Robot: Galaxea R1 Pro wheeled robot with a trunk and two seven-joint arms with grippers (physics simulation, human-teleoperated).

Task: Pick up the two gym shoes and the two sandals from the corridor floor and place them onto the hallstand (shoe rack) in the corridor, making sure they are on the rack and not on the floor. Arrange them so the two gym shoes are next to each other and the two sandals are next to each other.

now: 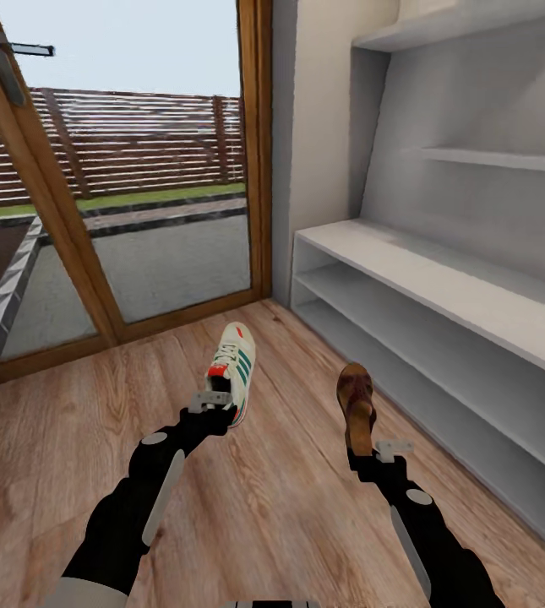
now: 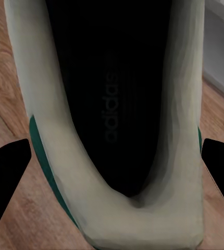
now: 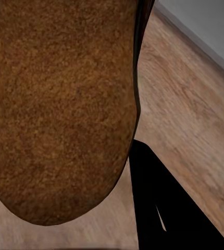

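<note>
The left gripper (image 1: 211, 407) grasps one gym shoe (image 1: 234, 371) by its heel; the right gripper (image 1: 372, 452) grasps a sandal (image 1: 356, 404). Ahead of the right gripper, the hallstand (image 1: 441, 291) shelves hold no shoes, so placing appears not yet begun.

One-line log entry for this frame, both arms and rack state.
left gripper: shut on gym shoe | right gripper: shut on sandal | both off corridor floor | hallstand in view: no shoes
</note>
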